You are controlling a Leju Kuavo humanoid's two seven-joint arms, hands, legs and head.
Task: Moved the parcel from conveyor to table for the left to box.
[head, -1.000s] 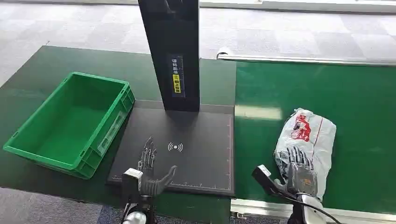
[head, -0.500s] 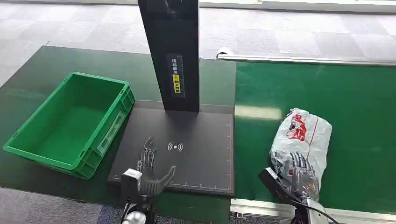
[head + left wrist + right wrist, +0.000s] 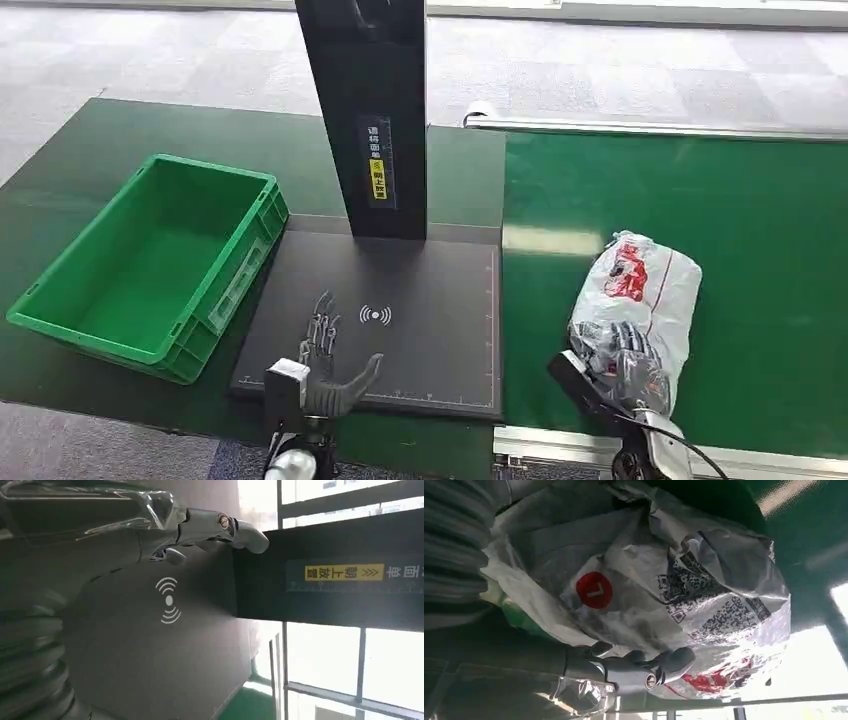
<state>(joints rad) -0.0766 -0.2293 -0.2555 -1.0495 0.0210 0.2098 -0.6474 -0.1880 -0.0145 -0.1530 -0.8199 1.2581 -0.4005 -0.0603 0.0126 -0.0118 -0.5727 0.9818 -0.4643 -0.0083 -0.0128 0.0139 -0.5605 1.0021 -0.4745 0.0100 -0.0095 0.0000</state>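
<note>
The right hand (image 3: 632,368) grips the parcel (image 3: 640,290) on the green belt (image 3: 760,230). The left hand (image 3: 325,370) is open over the black mat (image 3: 440,330).

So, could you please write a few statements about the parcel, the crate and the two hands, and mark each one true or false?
1. The right hand grips the white plastic parcel. True.
2. The parcel lies inside the green crate. False: it is over the green conveyor belt, and the crate holds nothing.
3. The left hand hovers over the black scanner pad, holding nothing. True.
4. The left hand's fingers are curled into a fist. False: they are spread apart.
</note>
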